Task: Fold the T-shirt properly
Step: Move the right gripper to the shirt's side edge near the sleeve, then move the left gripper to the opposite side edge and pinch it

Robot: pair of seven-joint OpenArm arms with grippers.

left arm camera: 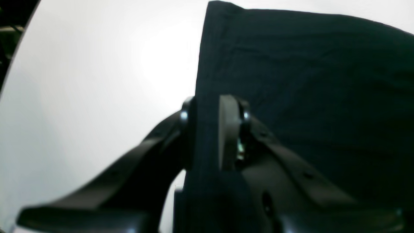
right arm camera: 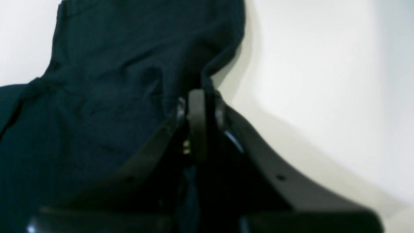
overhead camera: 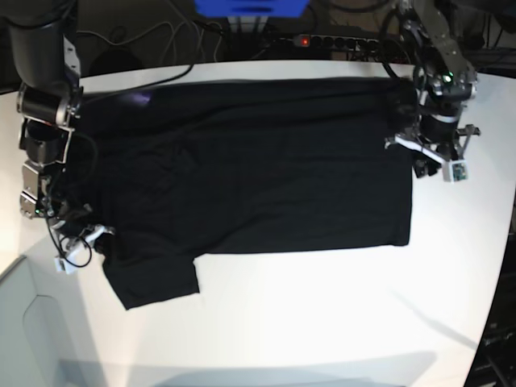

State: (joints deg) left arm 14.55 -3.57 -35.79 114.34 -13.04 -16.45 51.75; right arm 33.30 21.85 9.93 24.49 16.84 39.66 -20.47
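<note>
The black T-shirt (overhead camera: 258, 161) lies spread flat on the white table (overhead camera: 322, 322), with one short sleeve (overhead camera: 153, 282) sticking out at the front left. My left gripper (overhead camera: 415, 157), on the right of the base view, is part open above the shirt's right edge. In the left wrist view the fingers (left arm camera: 207, 123) hover above that edge of the shirt (left arm camera: 307, 81). My right gripper (overhead camera: 90, 239) is at the shirt's left edge near the sleeve. In the right wrist view it (right arm camera: 197, 110) is shut on a fold of the cloth (right arm camera: 113, 81). The orange label is hidden.
A power strip (overhead camera: 339, 40) and cables lie along the table's back edge, with a blue object (overhead camera: 250, 6) behind them. The table's curved edge shows in the left wrist view (left arm camera: 19, 48). Bare white table spreads in front of the shirt.
</note>
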